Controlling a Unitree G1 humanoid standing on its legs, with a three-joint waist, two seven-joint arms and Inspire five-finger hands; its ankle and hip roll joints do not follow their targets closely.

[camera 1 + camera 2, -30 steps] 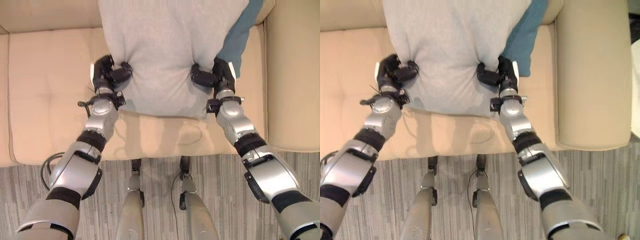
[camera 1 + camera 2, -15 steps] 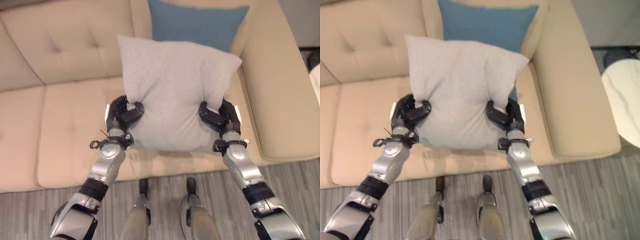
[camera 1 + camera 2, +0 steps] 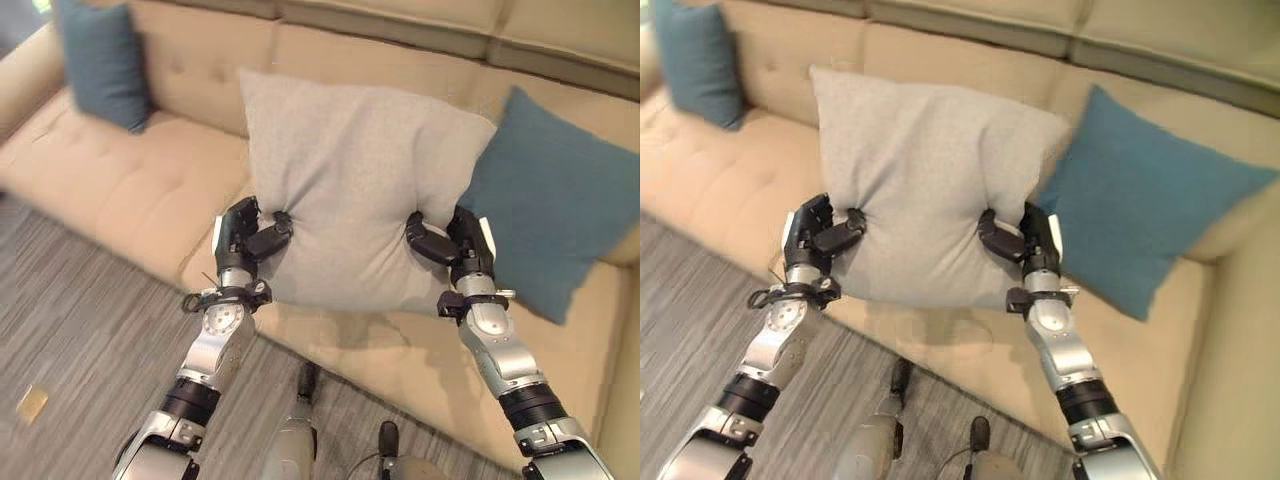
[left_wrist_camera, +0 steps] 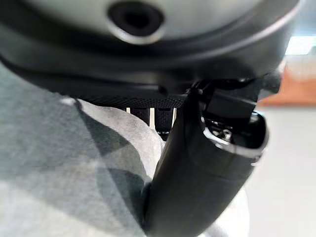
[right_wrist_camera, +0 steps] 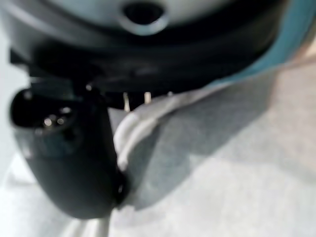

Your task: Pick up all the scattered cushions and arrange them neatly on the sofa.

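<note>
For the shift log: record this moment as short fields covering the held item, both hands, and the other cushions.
held item: square light grey fabric cushion, lifted in front of the sofa
left hand: curled on the cushion's lower left edge
right hand: curled on its lower right edge
sofa: beige tufted sofa
other cushions: teal cushion leaning at the right; teal cushion at the far left end

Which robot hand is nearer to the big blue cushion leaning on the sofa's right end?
Right. The right robot hand grips the grey cushion edge beside the blue cushion; the left robot hand grips its far edge.

Cushion (image 3: 355, 190) before sofa (image 3: 150, 190), between cushions
</note>
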